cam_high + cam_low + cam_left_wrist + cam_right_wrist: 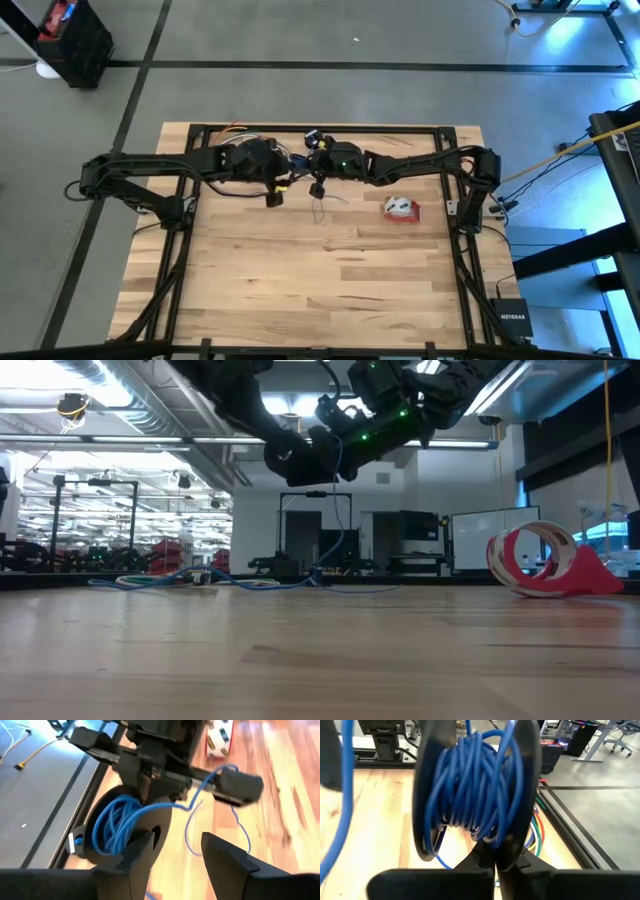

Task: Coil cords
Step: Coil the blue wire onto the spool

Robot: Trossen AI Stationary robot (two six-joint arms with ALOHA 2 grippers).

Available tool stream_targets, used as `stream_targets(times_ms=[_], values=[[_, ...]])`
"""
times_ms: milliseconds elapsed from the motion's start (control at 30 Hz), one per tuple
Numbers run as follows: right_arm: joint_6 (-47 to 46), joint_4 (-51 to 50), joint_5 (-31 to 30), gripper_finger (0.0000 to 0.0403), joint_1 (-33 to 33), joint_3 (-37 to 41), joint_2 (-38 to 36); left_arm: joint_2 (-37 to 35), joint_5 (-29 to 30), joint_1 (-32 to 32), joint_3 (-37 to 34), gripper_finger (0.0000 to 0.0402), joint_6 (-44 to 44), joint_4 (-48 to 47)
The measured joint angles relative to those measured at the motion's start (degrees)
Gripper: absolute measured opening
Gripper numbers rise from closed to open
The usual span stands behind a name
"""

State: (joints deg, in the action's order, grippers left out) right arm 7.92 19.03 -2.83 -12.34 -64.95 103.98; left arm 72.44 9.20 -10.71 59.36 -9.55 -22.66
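Observation:
The thin blue cord (475, 785) is wound on its black round puck (92, 827), a spool with two black discs (522, 795). My right gripper (495, 867), reaching in from the table's right (318, 162), is shut on it above the table's far middle. A loose length of cord (240, 825) runs off the spool, drapes over the right gripper's body and hangs down (341, 510) onto the wood (320, 210). My left gripper (175, 855) stands open just short of the spool (275, 197), with nothing between its fingers. The red-and-white tape dispenser (400, 208) rests on the table at the right (540, 560). My right gripper pinches the puck's lower rim (507, 847) between its two shut fingers. The fingers come from the table's right, slanting a little downward. The puck stands on edge in front of them, lifted clear of the table, and its loose cord hangs slack below.
Black frame rails (460, 230) run along the table's sides and far edge. Coloured wires (536, 832) lie by the far edge. More blue cord (200, 580) lies on the table in the low view. The near half of the wooden top (320, 290) is bare.

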Motion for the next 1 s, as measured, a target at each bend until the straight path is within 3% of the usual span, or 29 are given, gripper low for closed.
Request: stream_targets(times_ms=[433,700,1000], values=[[1.36,-0.47,0.09,0.0001,0.04,0.02,0.00,-0.04,0.80,1.34,4.74,0.0164,-4.15,-9.47],[1.49,-0.84,0.07,0.0001,0.04,0.05,0.00,-0.46,7.53,1.10,6.00,0.0164,-2.46,-15.62],[1.45,-0.79,0.11,0.0001,0.02,0.07,0.00,-0.46,6.42,-1.42,1.54,0.0164,-5.65,-9.21]])
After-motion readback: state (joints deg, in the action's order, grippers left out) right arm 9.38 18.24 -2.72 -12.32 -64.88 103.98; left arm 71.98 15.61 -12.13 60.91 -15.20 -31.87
